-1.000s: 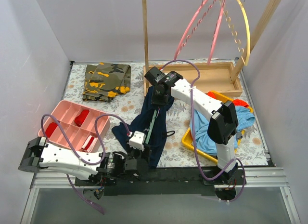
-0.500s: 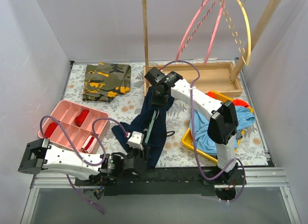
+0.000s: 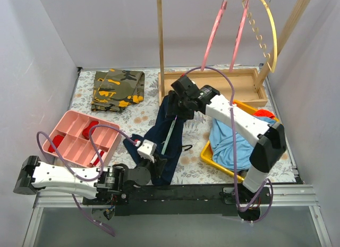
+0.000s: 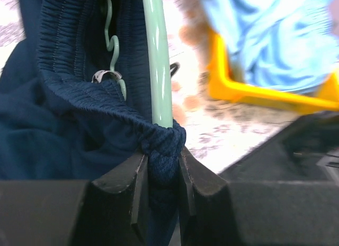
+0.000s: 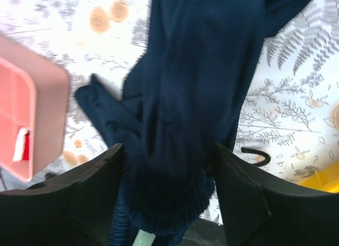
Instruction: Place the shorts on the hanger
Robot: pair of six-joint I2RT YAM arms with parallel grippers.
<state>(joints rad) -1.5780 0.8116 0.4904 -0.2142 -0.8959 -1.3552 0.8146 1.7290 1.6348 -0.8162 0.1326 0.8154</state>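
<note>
The dark navy shorts (image 3: 169,131) lie stretched over the flowered table, with the pale green hanger (image 3: 169,134) running through them. Up close, the hanger's arm (image 4: 157,61) comes out of the ribbed waistband (image 4: 106,92). At the near end of the shorts my left gripper (image 3: 152,163) is shut on a bunched fold of the waistband (image 4: 162,161). My right gripper (image 3: 178,108) hovers over the far end, its fingers (image 5: 108,166) wide apart above the shorts (image 5: 196,87). The hanger's tip (image 5: 141,239) peeks out below the fabric.
A pink compartment tray (image 3: 71,131) with red pieces sits at the left. A camouflage garment (image 3: 117,88) lies at the back left. A yellow tray (image 3: 211,159) holds a light blue garment (image 3: 236,143) at the right. A wooden rack (image 3: 160,40) carries pink hangers (image 3: 212,34) and a yellow hanger (image 3: 272,40).
My right gripper has opened and let go of the shorts, and that arm's elbow swung right. My left gripper has shut on the waistband. The pink hangers swung.
</note>
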